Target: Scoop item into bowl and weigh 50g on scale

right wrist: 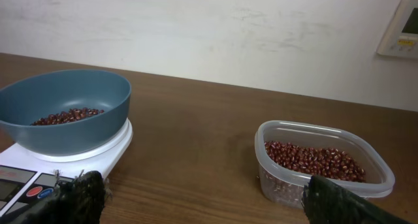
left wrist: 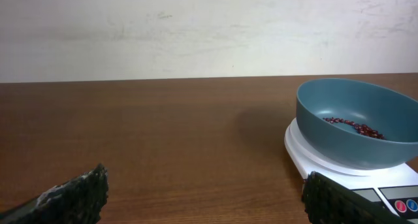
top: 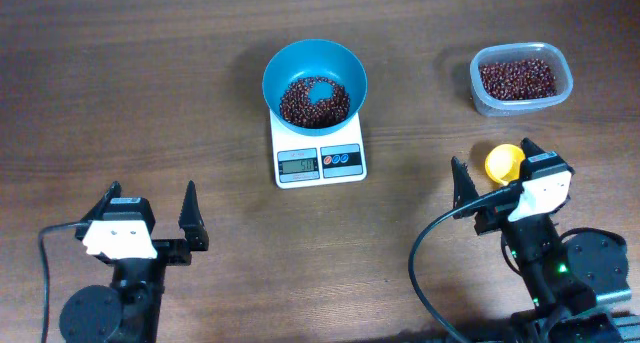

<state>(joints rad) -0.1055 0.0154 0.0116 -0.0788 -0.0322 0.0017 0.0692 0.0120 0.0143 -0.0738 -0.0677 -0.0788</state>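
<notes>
Teal bowl (top: 285, 63), one, with beans (top: 300, 103) on one scale (top: 300, 138); one tub (top: 480, 98), one scoop (top: 503, 161); left gripper (top: 150, 193), right gripper (top: 491, 153) both spread.

Teal-blue bowl (top: 314, 58) of reddish-brown beans (top: 295, 103) — white scale (top: 318, 138), yellow scoop (top: 503, 161), brown wood-grain table (top: 120, 83)

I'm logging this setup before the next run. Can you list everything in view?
table: one, dark brown wood, under everything
scale: one, white, table centre
bowl: one, teal, on the scale
beans in bowl: many, reddish-brown
tub: one, clear, far right
beans in tub: many, reddish-brown
scoop: one, yellow, by the right gripper
left gripper: one, black fingers, open, near left
right gripper: one, black fingers, open, near right
</notes>
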